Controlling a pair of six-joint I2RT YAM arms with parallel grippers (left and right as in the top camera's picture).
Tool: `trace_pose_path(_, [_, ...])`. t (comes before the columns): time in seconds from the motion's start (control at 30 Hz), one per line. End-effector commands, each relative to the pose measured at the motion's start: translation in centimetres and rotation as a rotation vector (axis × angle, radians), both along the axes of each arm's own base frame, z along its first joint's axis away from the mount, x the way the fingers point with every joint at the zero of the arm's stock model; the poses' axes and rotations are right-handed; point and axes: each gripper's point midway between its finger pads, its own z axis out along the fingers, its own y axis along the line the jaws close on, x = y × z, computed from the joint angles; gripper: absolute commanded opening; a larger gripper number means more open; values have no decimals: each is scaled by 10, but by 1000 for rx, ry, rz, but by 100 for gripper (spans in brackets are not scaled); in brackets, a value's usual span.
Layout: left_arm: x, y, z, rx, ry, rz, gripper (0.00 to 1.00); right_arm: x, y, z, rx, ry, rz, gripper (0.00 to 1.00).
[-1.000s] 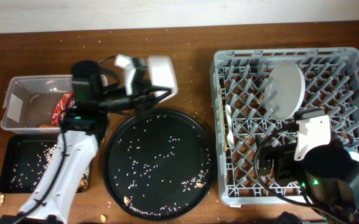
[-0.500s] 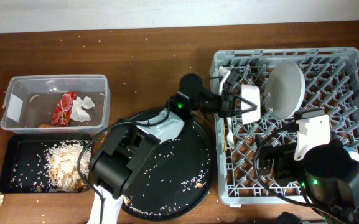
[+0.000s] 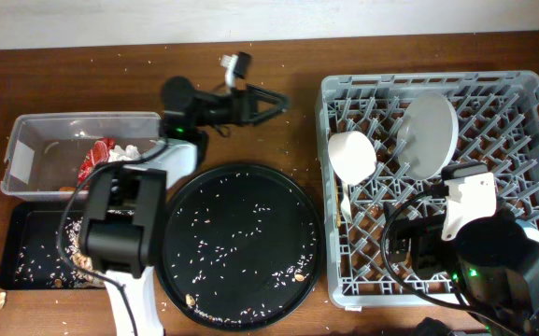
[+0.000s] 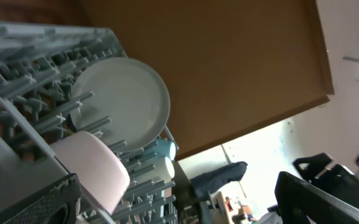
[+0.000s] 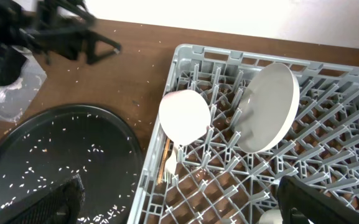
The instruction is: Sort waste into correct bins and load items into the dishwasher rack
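My left gripper [image 3: 255, 103] hangs open and empty above the bare table behind the round tray; its wrist view looks sideways at the dishwasher rack [image 4: 17, 43]. The grey rack [image 3: 527, 84] holds a white bowl [image 3: 353, 155] on its side near the left wall. An upright white plate [image 3: 431, 135] stands beside it. A small blue cup [image 4: 167, 149] sits behind them. My right gripper [image 5: 185, 205] is open over the rack's front, holding nothing. The clear tub [image 3: 26, 126] contains a red wrapper [image 3: 94, 161] and a white tissue [image 3: 129, 151]. The shallow black tray [image 3: 15, 238] holds rice scraps.
A large round black tray [image 3: 239, 245] strewn with rice grains lies between the bins and the rack. A white utensil [image 3: 344, 187] and a thin chopstick [image 5: 165, 157] lie along the rack's left wall. Crumbs dot the wooden table.
My left gripper carried the white bowl from the tub side into the rack, let it go there, opened, and drew back left over the table. The right arm has not moved.
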Motion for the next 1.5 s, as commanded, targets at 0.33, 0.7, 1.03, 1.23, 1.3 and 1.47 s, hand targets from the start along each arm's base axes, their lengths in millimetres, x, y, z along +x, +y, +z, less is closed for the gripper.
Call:
trace_pose_path(0.33, [5,275,240,-106,-219,786,99,0,-1,3,10,-11,-9,99])
trace_pose_path(0.7, [-117,316,125,1509,45,1063,99,0,-2,3,9,-10,-14,99])
trace_pose_path(1.03, [-219,310,181,1448,-102,1184,99,-76,-122,-78,43,-85,-523,99])
trace_pose_path(1.23, [-233,310,167,1495,-44,1122,99,-31,-126,-46,161,-371,-593,99])
trace_pose_path(1.3, [-233,310,167,1495,-44,1122,99,15,-103,-67,275,-474,-480,99])
trace_pose_path(1.47, [-233,310,167,1495,-44,1122,99,43,-85,-166,337,-500,-370,99])
